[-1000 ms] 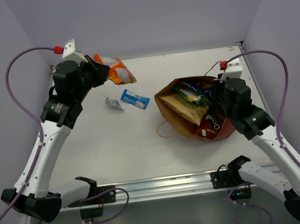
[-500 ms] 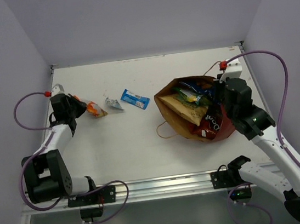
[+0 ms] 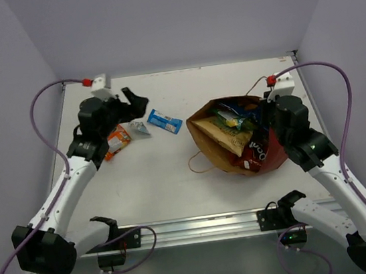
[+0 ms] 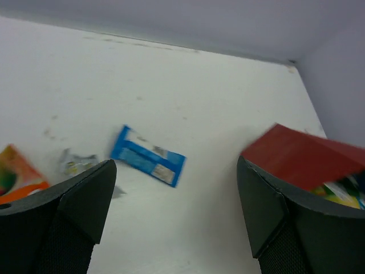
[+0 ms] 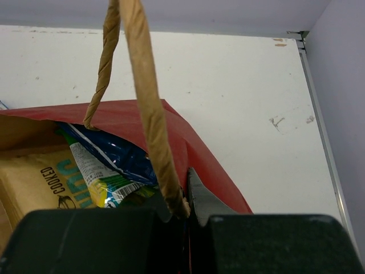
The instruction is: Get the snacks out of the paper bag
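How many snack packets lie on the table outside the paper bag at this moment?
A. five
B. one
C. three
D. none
C: in the top view an orange packet, a small silvery packet and a blue packet lie on the table, all to the left of the paper bag.

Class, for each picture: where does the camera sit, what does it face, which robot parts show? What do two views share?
Top external: above and behind, looking down on the table; left arm, right arm show.
Left wrist: on its arm, facing the blue packet; open left gripper shows.
Right wrist: at the paper bag's rim; shut right gripper shows.
Shared: blue packet, top and left wrist.
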`<state>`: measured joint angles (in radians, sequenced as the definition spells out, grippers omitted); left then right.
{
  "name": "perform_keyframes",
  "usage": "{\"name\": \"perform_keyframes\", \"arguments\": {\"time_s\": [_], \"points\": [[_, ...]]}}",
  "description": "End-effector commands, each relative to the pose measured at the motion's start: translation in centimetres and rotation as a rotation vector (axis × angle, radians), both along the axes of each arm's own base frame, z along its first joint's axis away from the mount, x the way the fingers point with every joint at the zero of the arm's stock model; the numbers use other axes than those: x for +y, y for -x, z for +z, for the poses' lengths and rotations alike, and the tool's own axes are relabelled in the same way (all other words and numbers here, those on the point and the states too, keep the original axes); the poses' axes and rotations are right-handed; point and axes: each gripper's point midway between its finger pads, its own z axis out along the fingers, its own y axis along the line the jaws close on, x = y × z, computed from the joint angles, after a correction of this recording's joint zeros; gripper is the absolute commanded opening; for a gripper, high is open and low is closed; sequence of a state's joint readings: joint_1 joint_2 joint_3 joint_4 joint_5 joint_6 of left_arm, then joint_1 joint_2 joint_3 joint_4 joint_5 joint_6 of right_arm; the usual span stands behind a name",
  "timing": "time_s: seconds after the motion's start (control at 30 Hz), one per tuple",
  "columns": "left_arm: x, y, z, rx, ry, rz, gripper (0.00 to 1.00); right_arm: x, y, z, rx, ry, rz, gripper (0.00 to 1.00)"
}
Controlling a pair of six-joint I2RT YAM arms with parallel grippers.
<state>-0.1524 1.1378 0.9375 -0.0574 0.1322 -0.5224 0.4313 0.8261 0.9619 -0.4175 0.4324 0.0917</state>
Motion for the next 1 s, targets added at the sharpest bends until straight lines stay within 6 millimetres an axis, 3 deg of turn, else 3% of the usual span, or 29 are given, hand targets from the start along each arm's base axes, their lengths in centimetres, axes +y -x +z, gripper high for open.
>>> {"name": "perform_keyframes", "arguments": {"time_s": [0.0, 0.07, 0.1, 0.17, 0.2, 0.27, 0.3, 0.4, 0.57, 0.63, 0.73, 0.8, 0.83, 0.9, 0.97], "points": [[-10.6, 4.6, 2.8, -0.087, -0.109, -0.339, 0.91, 0.9, -0.3, 3.2, -0.072, -0.038, 0.043, 0.0], [-14.7, 6.3, 4.1, -0.153, -0.175, -0.444, 0.89, 1.1, -0.3, 3.3, -0.07, -0.041, 0.056, 0.0], [-18.4, 8.1, 3.0, -0.188, -0.28, -0.54, 0.89, 1.2, -0.3, 3.2, -0.067, -0.041, 0.059, 0.0], [-21.6, 9.4, 3.5, -0.254, -0.365, -0.609, 0.9, 1.5, -0.3, 3.2, -0.065, -0.043, 0.077, 0.0], [-24.3, 10.7, 2.1, -0.278, -0.446, -0.687, 0.9, 1.6, -0.3, 3.2, -0.064, -0.042, 0.081, 0.0], [-26.9, 11.5, 2.7, -0.34, -0.504, -0.745, 0.9, 1.8, -0.3, 3.3, -0.061, -0.044, 0.094, 0.0], [-28.9, 12.3, 1.5, -0.373, -0.578, -0.792, 0.91, 1.9, -0.3, 3.2, -0.059, -0.043, 0.099, 0.0], [-32.3, 12.9, 0.8, -0.458, -0.667, -0.863, 0.91, 2.3, -0.2, 3.3, -0.056, -0.049, 0.123, 0.0], [-34.6, 11.0, -1.5, -0.492, -0.784, -0.866, 0.91, 2.8, -0.1, 3.3, -0.051, -0.052, 0.148, 0.0], [-35.4, 10.3, -0.8, -0.532, -0.782, -0.844, 0.91, 2.9, 0.0, 3.2, -0.048, -0.05, 0.155, 0.0], [-36.0, 8.7, -1.6, -0.539, -0.843, -0.81, 0.9, 2.9, 0.1, 3.3, -0.048, -0.053, 0.16, 0.0], [-36.3, 7.5, -3.1, -0.511, -0.883, -0.801, 0.89, 2.9, 0.2, 3.3, -0.048, -0.056, 0.161, 0.0], [-36.6, 6.9, -2.8, -0.515, -0.881, -0.793, 0.86, 3.0, 0.2, 3.3, -0.049, -0.059, 0.165, 0.0], [-36.8, 5.9, -4.2, -0.477, -0.885, -0.802, 0.82, 2.9, 0.3, 3.3, -0.049, -0.059, 0.164, 0.0], [-37.2, 5.3, -4.5, -0.462, -0.863, -0.799, 0.71, 2.8, 0.3, 3.3, -0.05, -0.055, 0.159, 0.0]]}}
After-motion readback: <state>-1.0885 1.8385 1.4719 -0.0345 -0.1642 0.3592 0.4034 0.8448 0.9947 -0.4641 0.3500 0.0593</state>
